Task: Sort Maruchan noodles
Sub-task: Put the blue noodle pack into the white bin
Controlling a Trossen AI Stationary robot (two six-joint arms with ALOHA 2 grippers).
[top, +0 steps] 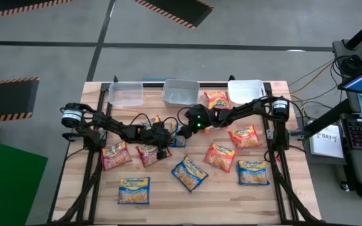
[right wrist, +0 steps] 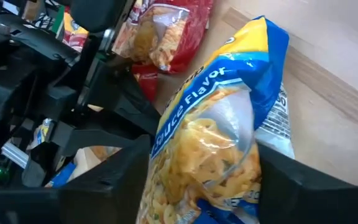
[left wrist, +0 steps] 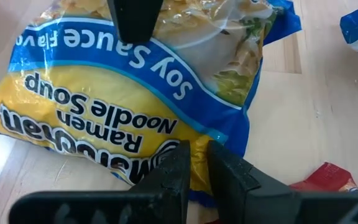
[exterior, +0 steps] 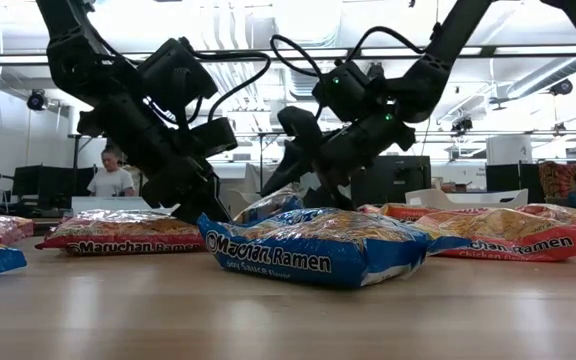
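Gleaming blue-and-yellow crinkly ramen packet (right wrist: pixel 216 124)

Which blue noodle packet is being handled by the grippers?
The blue soy sauce packet at table centre, between the left gripper and right gripper; the other blue packets lie untouched nearer the front.

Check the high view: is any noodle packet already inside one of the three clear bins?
No. All three bins look bare; the packets lie on the table.

High view: overhead, facing down at a slant on the whole table (top: pixel 225 188). Low view: tabletop height, level toward the room. Wrist views: very near; both share one blue packet (left wrist: pixel 135 93), as do the others
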